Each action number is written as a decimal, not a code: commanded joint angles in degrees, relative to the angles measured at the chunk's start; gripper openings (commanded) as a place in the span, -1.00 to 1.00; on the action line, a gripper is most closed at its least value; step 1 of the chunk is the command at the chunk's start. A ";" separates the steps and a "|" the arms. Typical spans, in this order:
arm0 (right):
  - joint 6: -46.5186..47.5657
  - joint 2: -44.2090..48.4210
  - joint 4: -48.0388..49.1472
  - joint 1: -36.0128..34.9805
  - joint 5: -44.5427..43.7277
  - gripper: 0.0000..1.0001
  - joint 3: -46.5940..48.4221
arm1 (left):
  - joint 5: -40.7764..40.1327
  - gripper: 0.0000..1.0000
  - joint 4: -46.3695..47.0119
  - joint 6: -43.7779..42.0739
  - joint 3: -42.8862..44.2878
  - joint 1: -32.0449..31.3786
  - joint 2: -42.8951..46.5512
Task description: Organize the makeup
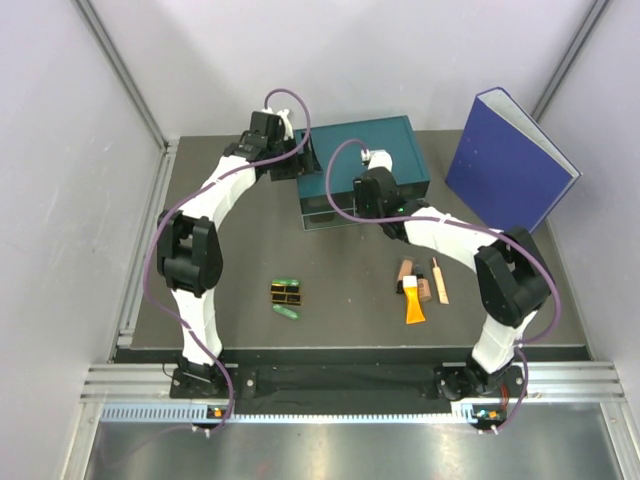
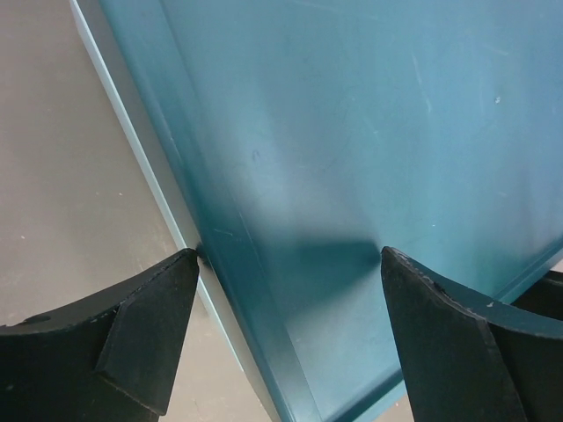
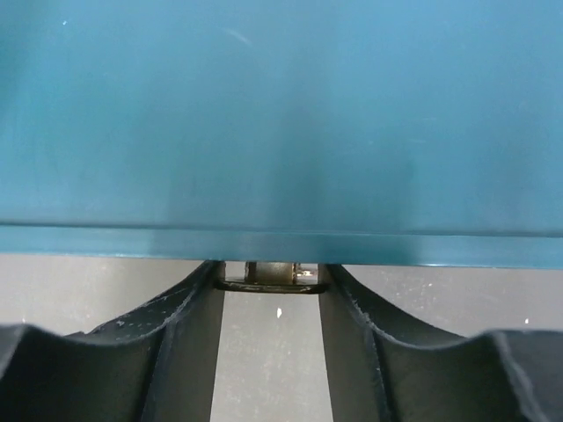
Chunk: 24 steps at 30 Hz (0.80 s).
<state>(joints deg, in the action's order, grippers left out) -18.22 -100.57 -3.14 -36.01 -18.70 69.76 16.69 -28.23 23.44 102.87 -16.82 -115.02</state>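
- Pale, evenly lit panel walls (image 1: 60,150) stand left of the left gripper (image 1: 288,168), beyond both grippers, and right of the right gripper (image 1: 355,213).
- A dark matte tabletop (image 1: 340,320) lies beneath them.
- Aluminium rails (image 1: 148,240) edge its left and near sides.

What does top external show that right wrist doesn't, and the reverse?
Only top external: the blue binder, the left arm, and the makeup loose on the table: orange tube, tan sticks, black-and-gold cases and green capsules.
Only right wrist: a small metal drawer pull under the edge of the teal drawer box, with the right gripper pinching its two ends.
Both: the teal drawer box, seen whole from above and as a close teal wall at the wrist.
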 commanded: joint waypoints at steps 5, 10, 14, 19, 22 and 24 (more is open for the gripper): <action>-0.68 4.16 7.36 -0.90 -0.81 -1.00 1.52 | 0.28 0.77 -0.86 0.46 -0.22 -0.50 -0.90; -1.03 6.79 5.34 -1.26 0.15 -1.00 -0.76 | -0.87 0.77 -2.53 1.87 1.36 -0.41 -1.96; -1.29 10.04 3.58 -1.52 1.12 -1.00 -4.18 | -1.75 0.77 -4.29 2.92 2.51 -0.41 -2.75; -1.99 14.88 0.77 -1.78 2.44 -1.00 -7.88 | -2.19 0.77 -5.52 3.71 3.48 -0.41 -3.37; -2.35 17.60 -0.20 -1.96 3.75 -1.00 -10.25 | -2.36 0.77 -5.96 3.98 3.48 -0.41 -3.37; -2.44 19.27 -1.34 -2.22 4.46 -1.00 -11.57 | -2.36 0.77 -5.96 4.24 3.56 -0.41 -3.63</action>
<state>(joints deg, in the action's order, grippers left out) -19.29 -88.16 -6.28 -37.34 -15.99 59.00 16.64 -31.29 27.44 105.06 -17.04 -116.79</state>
